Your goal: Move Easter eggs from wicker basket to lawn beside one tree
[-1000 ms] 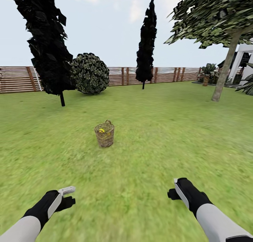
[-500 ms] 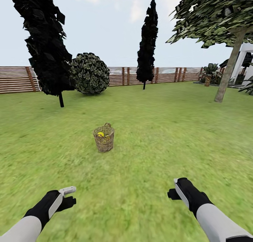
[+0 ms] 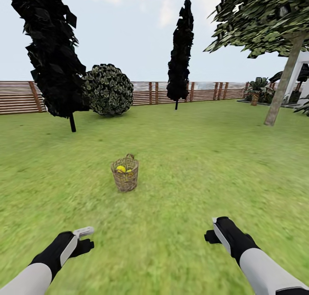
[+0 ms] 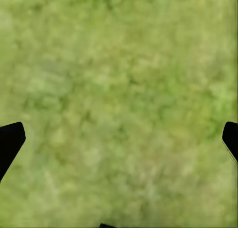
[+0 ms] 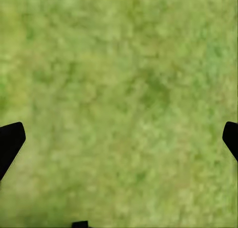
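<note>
The wicker basket (image 3: 125, 174) stands upright on the lawn (image 3: 184, 158), a few steps ahead and slightly left of centre. Yellow Easter eggs (image 3: 121, 169) show inside its rim; their number is unclear. A tree (image 3: 282, 87) with a bare leaning trunk and a leafy crown rises at the far right. My left gripper (image 3: 86, 238) hangs low at the left and my right gripper (image 3: 212, 231) low at the right, both far short of the basket. In each wrist view the fingertips (image 4: 10, 139) (image 5: 10, 138) sit wide apart over bare grass, so both grippers are open and hold nothing.
Two dark cypresses (image 3: 53, 50) (image 3: 180, 50) and a round shrub (image 3: 107, 90) stand before the brown slatted fence (image 3: 19, 97). A white house (image 3: 304, 72) and potted plants (image 3: 256, 89) sit at the far right. Open grass lies between me and the basket.
The whole view has shifted as the robot rolls forward: the basket now looks a little nearer and lower. Both arms hold the same pose.
</note>
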